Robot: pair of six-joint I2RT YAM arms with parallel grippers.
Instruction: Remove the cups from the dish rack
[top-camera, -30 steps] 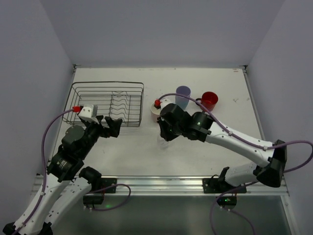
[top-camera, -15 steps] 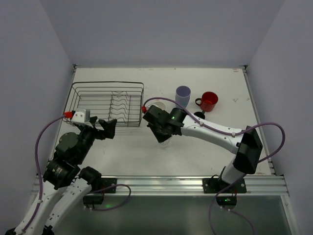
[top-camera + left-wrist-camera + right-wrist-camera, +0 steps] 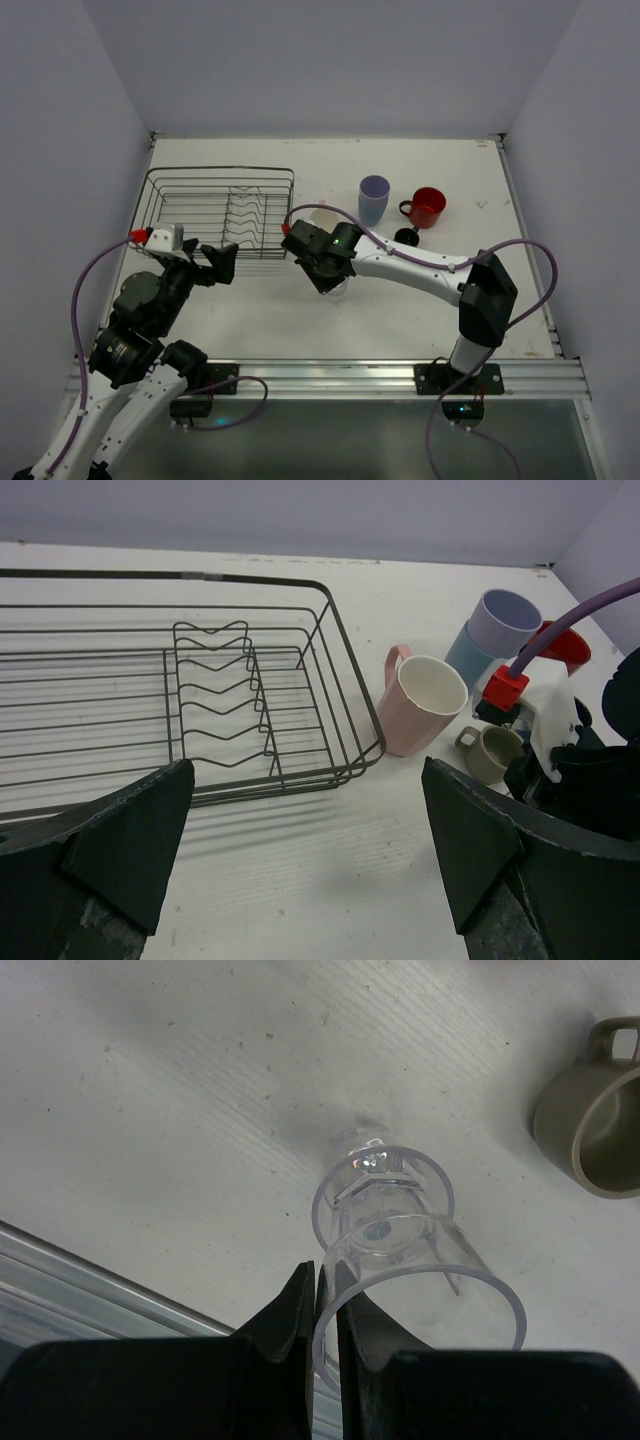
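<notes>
Pinching the clear cup (image 3: 402,1232) by its rim, the right end effector (image 3: 325,1290) needed to seat it in the other clear cup on the counter (image 3: 150,1110) before releasing.

White matte tabletop (image 3: 300,320), fine-ribbed texture up close, w/ small dark specks and a few scuffs nr the far right corner. Boxed in on 3 sides by plain pale lavender-grey walls: back wall (image 3: 320,60), left wall (image 3: 60,150), right wall (image 3: 590,120). Silver metal rail (image 3: 330,372) runs along near edge; darker grey-green surface below it. Light even, diffuse; shadows soft.
</notes>
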